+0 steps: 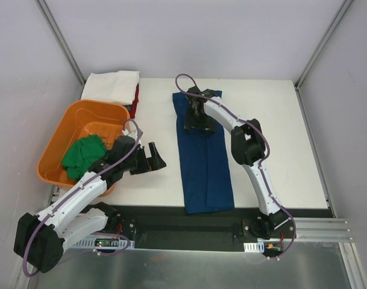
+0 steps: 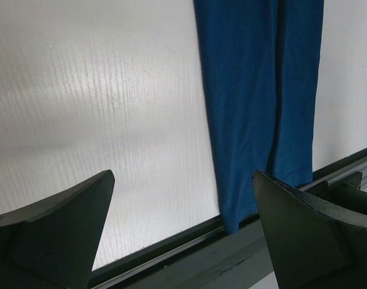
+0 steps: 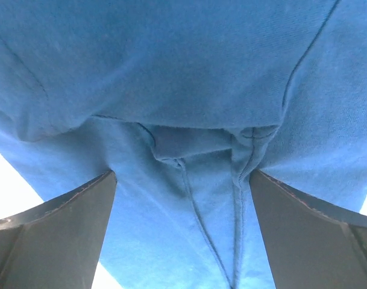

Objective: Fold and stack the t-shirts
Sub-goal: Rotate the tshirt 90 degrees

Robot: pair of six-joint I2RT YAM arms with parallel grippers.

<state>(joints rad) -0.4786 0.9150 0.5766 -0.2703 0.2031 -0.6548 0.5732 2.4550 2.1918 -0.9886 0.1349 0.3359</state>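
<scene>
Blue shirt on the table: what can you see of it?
The blue t-shirt is soft, seamed cloth, folded lengthwise into a long narrow strip. It lies on the white table, its near end reaching the front edge. The right end effector, open, straddles bunched cloth near its far end.

Blue shirt [image 1: 206, 162], far end: under my right tool [image 1: 199, 124], so I cannot tell how that edge lies.
Blue shirt, wrist views: cut by the top edge on the left; runs past every edge on the right.
Red shirt [image 1: 137, 96]: only a sliver shows under the white shirt [image 1: 111, 86].
Green shirt [image 1: 81, 155]: near right part behind my left arm [image 1: 81, 192].
Orange tub [image 1: 81, 120]: near right rim behind that arm.
</scene>
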